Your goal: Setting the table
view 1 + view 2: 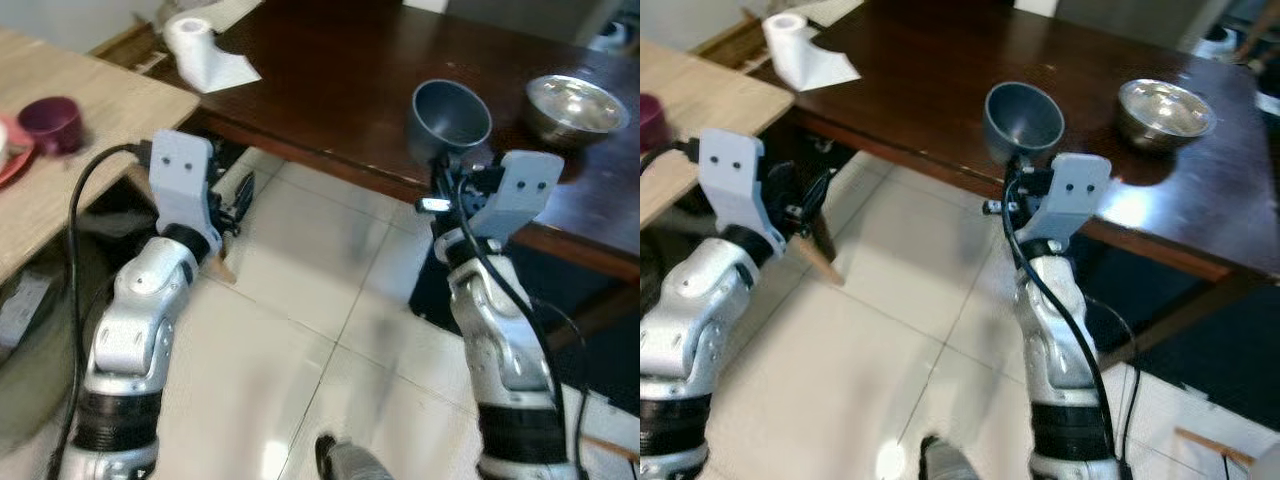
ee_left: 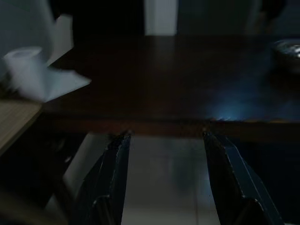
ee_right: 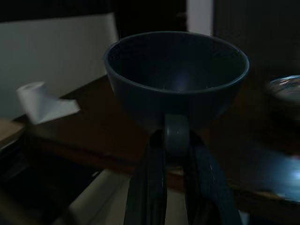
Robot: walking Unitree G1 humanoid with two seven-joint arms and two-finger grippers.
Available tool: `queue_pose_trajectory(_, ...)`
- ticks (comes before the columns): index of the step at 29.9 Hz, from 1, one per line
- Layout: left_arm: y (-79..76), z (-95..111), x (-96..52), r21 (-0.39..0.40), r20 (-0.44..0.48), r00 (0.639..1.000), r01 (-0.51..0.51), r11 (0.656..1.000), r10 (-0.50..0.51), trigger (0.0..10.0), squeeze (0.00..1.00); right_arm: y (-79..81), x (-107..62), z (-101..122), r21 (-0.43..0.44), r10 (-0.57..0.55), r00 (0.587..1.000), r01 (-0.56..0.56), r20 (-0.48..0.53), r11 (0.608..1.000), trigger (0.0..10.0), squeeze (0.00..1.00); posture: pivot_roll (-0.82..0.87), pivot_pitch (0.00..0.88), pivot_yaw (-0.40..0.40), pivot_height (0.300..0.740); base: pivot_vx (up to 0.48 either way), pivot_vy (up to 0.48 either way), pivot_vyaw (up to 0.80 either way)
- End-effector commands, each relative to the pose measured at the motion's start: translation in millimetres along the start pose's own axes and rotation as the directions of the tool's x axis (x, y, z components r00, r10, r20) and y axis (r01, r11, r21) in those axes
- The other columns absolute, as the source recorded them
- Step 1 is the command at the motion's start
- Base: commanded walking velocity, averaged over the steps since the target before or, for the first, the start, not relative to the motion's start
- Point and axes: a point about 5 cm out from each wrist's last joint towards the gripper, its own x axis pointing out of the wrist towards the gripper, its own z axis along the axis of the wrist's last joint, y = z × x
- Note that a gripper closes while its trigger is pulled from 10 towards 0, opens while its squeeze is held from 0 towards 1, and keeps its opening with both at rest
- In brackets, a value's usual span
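Your right claw (image 3: 176, 154) is gripping the grey cup (image 1: 450, 118) by its handle, both fingers closed on it, and you are holding the cup tilted, mouth toward the camera, just over the near edge of the dark wooden bench (image 1: 340, 90). Your left claw (image 2: 164, 173) is hanging with its fingers spread apart and nothing between them, over the tiled floor (image 1: 300, 300) in front of that bench edge. On the dark bench a steel bowl (image 1: 575, 103) is sitting beyond the cup and a paper roll (image 1: 195, 45) is lying at the near left corner, while a maroon cup (image 1: 52, 124) is resting on the light wooden bench (image 1: 110, 110).
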Motion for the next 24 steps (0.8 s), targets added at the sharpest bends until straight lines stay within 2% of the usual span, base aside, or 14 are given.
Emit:
queue_pose_trajectory(1, 1.7, -3.2, -1.1, 0.007, -0.013, 1.0, -0.004, 1.0, 0.004, 10.0, 0.0, 0.1, -1.2, -0.8, 0.007, 0.001, 1.0, -0.001, 0.003, 1.0, 10.0, 0.0, -0.09, 0.099, 0.021, 0.74, 0.0, 0.0, -0.8)
queue_pose_trajectory(20, 0.7, -1.9, 5.8, 0.005, 0.001, 1.0, 0.004, 1.0, -0.004, 10.0, 0.0, -1.1, 0.6, 1.0, 0.0, 0.0, 1.0, 0.0, 0.009, 1.0, 10.0, 0.0, -0.11, 0.105, 0.023, 0.74, 0.0, 0.0, -0.8)
queue_pose_trajectory(24, 2.4, -3.3, 6.1, 0.0, 0.001, 1.0, -0.019, 1.0, 0.019, 10.0, 0.0, 0.1, 0.8, 0.9, 0.0, 0.011, 1.0, -0.011, 0.01, 1.0, 10.0, 0.0, -0.11, 0.105, 0.021, 0.74, 0.0, 0.0, -0.77)
